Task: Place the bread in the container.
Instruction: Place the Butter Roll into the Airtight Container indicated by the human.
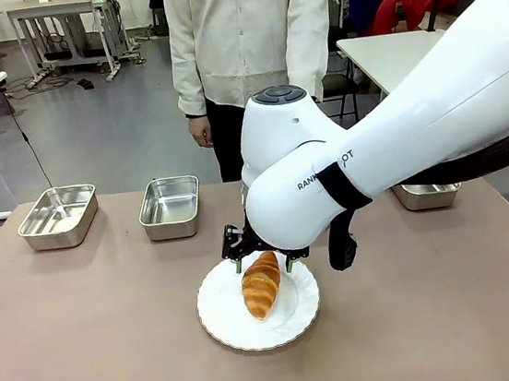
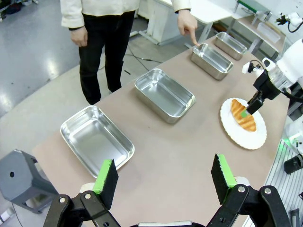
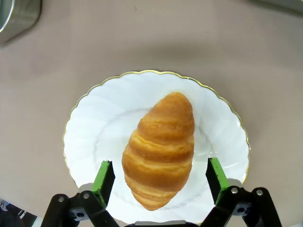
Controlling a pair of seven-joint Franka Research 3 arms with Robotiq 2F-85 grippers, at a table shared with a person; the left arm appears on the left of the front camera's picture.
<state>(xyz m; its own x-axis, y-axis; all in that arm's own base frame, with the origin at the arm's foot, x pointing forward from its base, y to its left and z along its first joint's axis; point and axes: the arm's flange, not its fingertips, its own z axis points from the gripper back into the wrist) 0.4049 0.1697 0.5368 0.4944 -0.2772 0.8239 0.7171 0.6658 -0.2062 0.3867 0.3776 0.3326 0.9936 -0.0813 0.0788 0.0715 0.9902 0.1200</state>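
Nothing is placed yet: the bread (image 1: pixel 260 284) lies on the plate (image 1: pixel 300 322), straddled by the right gripper (image 3: pixel 159 172), spread wide and not touching it. The left gripper (image 2: pixel 164 172) is held open, empty. Grasping, lifting and release into a pan (image 2: pixel 211 60) are left.

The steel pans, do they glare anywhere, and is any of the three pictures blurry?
Front view: the pans show soft reflections, no harsh glare, and everything is sharp. Left wrist view: bright sheen in the nearest pan, no blur. Right wrist view: the croissant is crisp, with a soft shadow on the table beyond the plate.
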